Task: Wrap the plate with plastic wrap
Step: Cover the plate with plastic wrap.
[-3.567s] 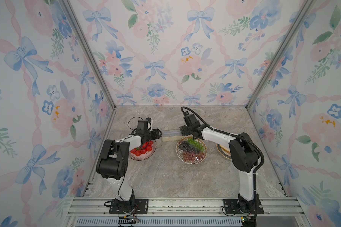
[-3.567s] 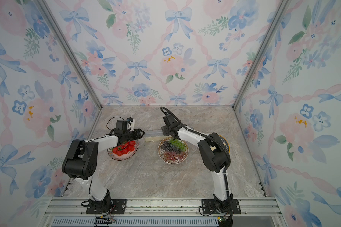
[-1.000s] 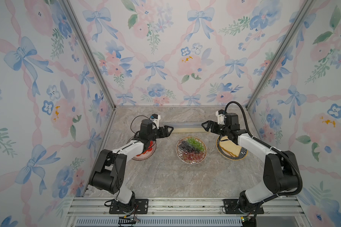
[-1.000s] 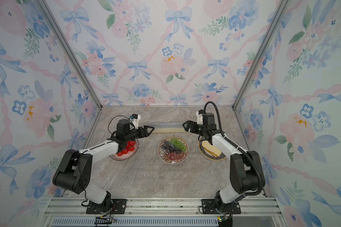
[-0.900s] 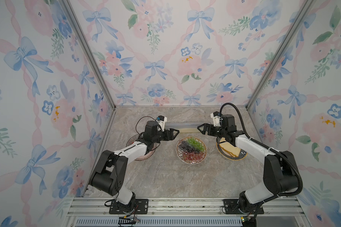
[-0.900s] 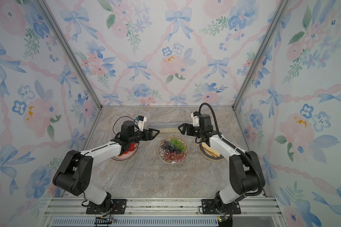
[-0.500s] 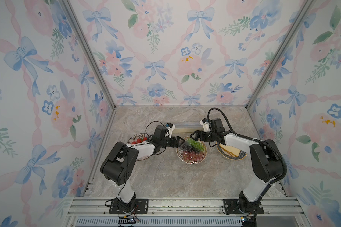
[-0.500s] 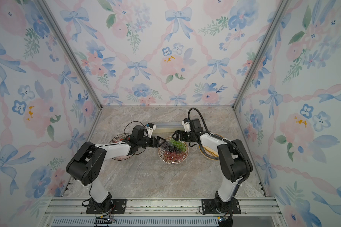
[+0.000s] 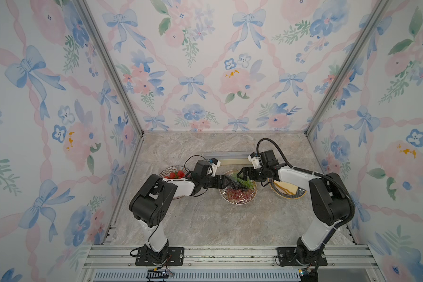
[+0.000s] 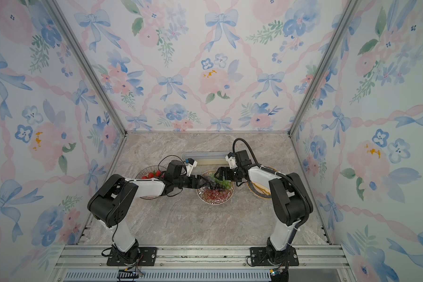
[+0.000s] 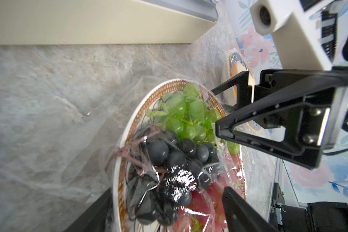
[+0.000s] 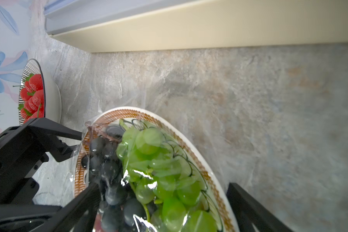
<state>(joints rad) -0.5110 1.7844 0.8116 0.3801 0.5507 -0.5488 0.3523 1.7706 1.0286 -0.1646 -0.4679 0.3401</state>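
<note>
Clear wrap point(image 11: 169, 180) is draping the plate point(image 11: 129, 128) between left gripper point(image 9: 226, 182) and right gripper point(image 9: 243, 173), both spread; pressing edges down evenly seems wise.

The left arm point(image 9: 178, 188) and the right arm point(image 9: 293, 177), 2 in all, have fat black joints and smooth white tubes. Black base plates point(image 9: 159, 255) sit on the metal rail point(image 9: 230, 251). Far from the rail, a thick black cable point(image 9: 266, 139) loops off the right arm. The right gripper point(image 11: 215, 108) has black triangle fingers point(image 11: 269, 146) with silver screws.

Striped plate point(image 9: 173, 167) of strawberries point(image 9: 175, 174), yellow wedge point(image 9: 287, 188) on another plate point(image 9: 301, 194), marbled tabletop point(image 9: 217, 224).
</note>
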